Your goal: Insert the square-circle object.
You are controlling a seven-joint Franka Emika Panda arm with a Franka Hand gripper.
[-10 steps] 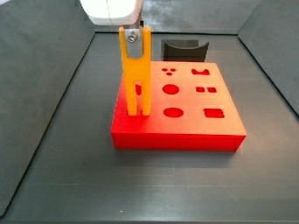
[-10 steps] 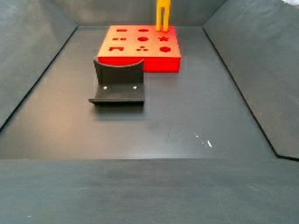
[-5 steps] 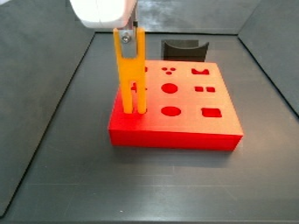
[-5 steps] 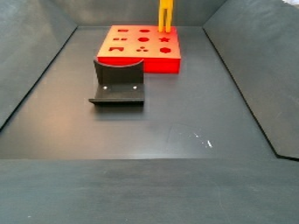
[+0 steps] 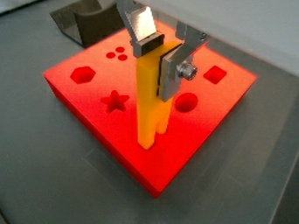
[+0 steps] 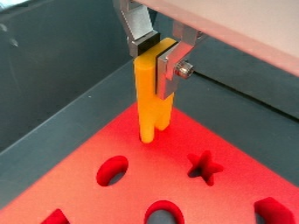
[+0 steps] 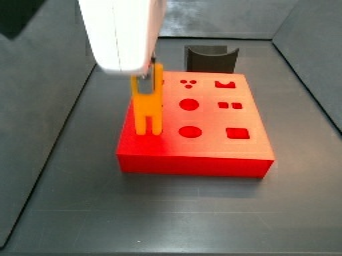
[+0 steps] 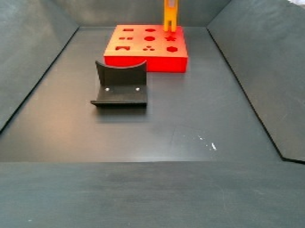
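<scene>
The square-circle object (image 5: 151, 98) is a long orange-yellow bar, held upright with its two prongs down. My gripper (image 5: 156, 58) is shut on its upper end; both wrist views show this, and it also shows in the wrist view (image 6: 160, 58). The bar (image 6: 152, 98) hangs with its prongs partly sunk into a hole in the red block (image 6: 176, 179), near one edge and beside its other holes. In a side view the bar (image 7: 143, 105) stands over the block's left part (image 7: 201, 150), with my gripper's white body above it. In a side view the bar (image 8: 170, 14) is at the far end.
The red block (image 5: 100, 87) has star, hexagon, round and square holes. The dark fixture (image 8: 119, 85) stands on the floor next to the block and also shows in a side view (image 7: 210, 55). Grey walls enclose the floor.
My gripper and the bar have moved lower in a side view. The block seems to have shifted slightly.
</scene>
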